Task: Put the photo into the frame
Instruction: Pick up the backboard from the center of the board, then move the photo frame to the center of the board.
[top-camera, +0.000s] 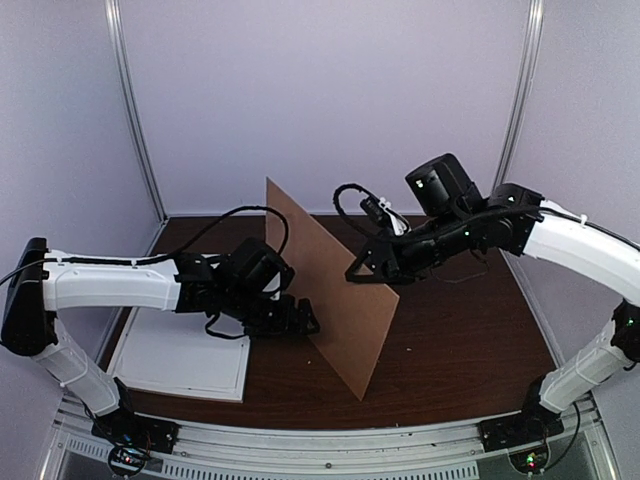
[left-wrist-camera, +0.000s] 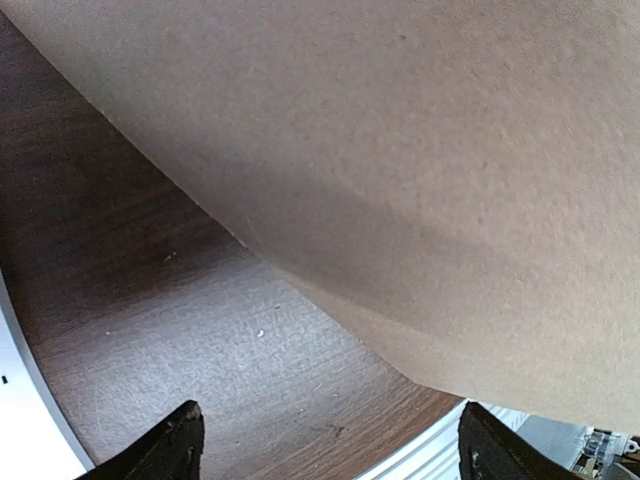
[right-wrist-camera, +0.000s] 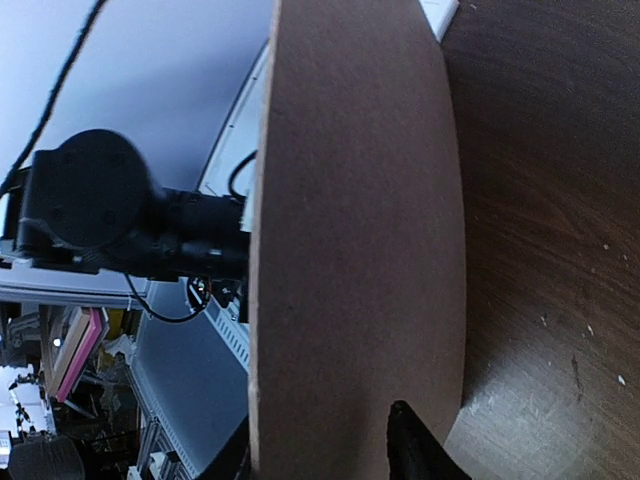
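Observation:
A plain brown backing board (top-camera: 335, 300) stands on edge across the middle of the table, tilted. My right gripper (top-camera: 368, 268) is closing on its upper right edge. In the right wrist view the board (right-wrist-camera: 360, 230) fills the middle, with one dark finger (right-wrist-camera: 418, 450) in front of it and the other behind it. My left gripper (top-camera: 306, 322) hangs low on the board's left side, open, with only bare table between its fingertips (left-wrist-camera: 182, 440). The white frame (top-camera: 185, 360) lies flat at the front left, under the left arm. The photo is out of view.
The dark wood table (top-camera: 470, 340) shows to the right of the board. A ribbed metal rail (top-camera: 330, 455) runs along the near edge. Pale walls and metal posts (top-camera: 135, 110) close in the back and sides.

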